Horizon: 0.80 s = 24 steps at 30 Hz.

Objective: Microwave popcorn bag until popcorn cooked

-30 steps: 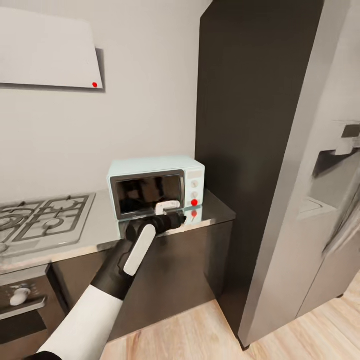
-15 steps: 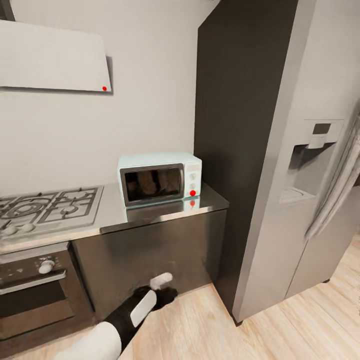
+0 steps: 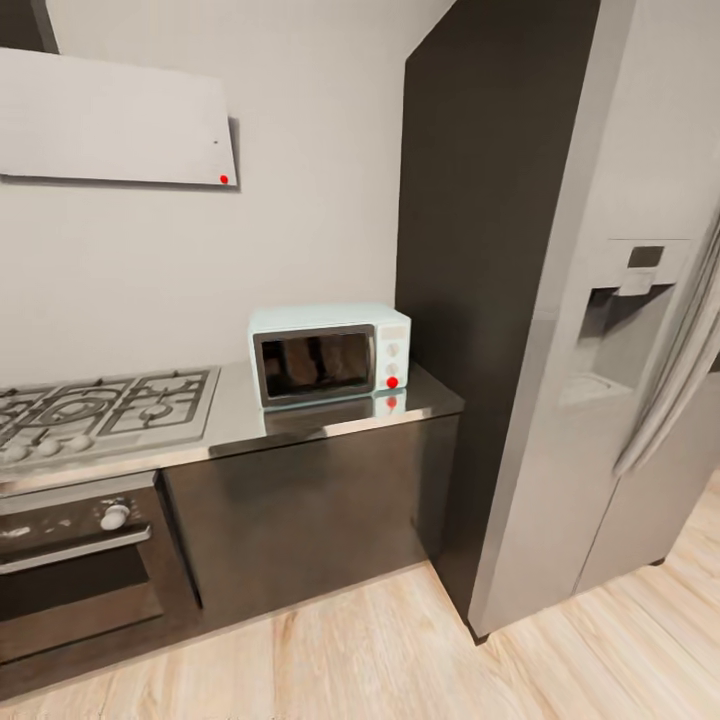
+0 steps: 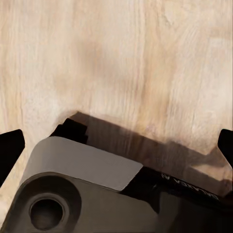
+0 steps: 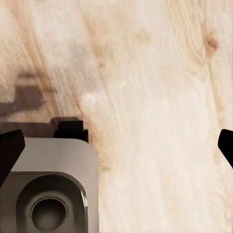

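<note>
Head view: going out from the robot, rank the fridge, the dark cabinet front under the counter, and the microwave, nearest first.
1. Fridge, at the right, jutting forward.
2. Cabinet front, centre, low.
3. Microwave, above it, set back toward the wall.

to your left sits a steel gas hob (image 3: 100, 410) with grey grates, and below it a dark oven (image 3: 80, 560) with a bar handle and a pale knob (image 3: 114, 517). high on the grey wall (image 3: 300, 200) you see a flat white hood (image 3: 115, 120) with a small red dot. to your right stands a tall grey fridge (image 3: 620, 330) with a dispenser recess. pale wood floor (image 3: 400, 660) runs along the dark cabinet fronts (image 3: 310, 510).
</note>
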### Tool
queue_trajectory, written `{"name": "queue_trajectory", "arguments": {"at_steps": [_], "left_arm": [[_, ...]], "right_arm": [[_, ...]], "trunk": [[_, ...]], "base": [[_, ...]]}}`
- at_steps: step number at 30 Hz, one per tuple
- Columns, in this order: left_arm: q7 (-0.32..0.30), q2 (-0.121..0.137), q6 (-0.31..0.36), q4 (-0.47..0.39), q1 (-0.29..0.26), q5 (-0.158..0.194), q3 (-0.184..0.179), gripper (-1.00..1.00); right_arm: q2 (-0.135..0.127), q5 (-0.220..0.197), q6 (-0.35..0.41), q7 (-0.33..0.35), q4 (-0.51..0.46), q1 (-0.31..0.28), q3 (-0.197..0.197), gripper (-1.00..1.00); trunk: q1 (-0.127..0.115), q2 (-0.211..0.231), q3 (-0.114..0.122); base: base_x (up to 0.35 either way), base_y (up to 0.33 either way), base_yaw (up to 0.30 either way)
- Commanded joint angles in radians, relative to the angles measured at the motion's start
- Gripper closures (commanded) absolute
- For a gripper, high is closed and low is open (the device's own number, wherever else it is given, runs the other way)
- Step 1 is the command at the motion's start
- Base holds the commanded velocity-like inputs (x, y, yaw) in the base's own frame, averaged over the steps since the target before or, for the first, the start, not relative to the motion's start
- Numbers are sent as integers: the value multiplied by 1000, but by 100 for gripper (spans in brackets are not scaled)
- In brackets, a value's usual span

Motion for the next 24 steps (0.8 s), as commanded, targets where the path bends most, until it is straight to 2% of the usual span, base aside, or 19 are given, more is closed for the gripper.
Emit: {"name": "queue_trajectory", "arguments": {"at_steps": [1,6,13,24], "left_arm": [[5,5,-26,0,8,8,-8,-100],[14,14,-63,1,21,13,-7,-100],[13,17,-66,0,22,13,-6,-100],[13,17,-67,0,22,16,-3,-100]], "right_arm": [[0,9,-7,-3,3,-1,-5,-100],[3,19,-9,-4,2,-1,-3,-100],[-9,7,-12,-1,2,-1,-9,-100],[-11,18,-13,-4,2,-1,-2,-100]], "trunk": [[0,-1,-1],[0,-1,-1],[0,-1,-1],[0,-1,-1]], "base": [[0,0,252],[0,0,268],[0,0,273],[0,0,273]]}}
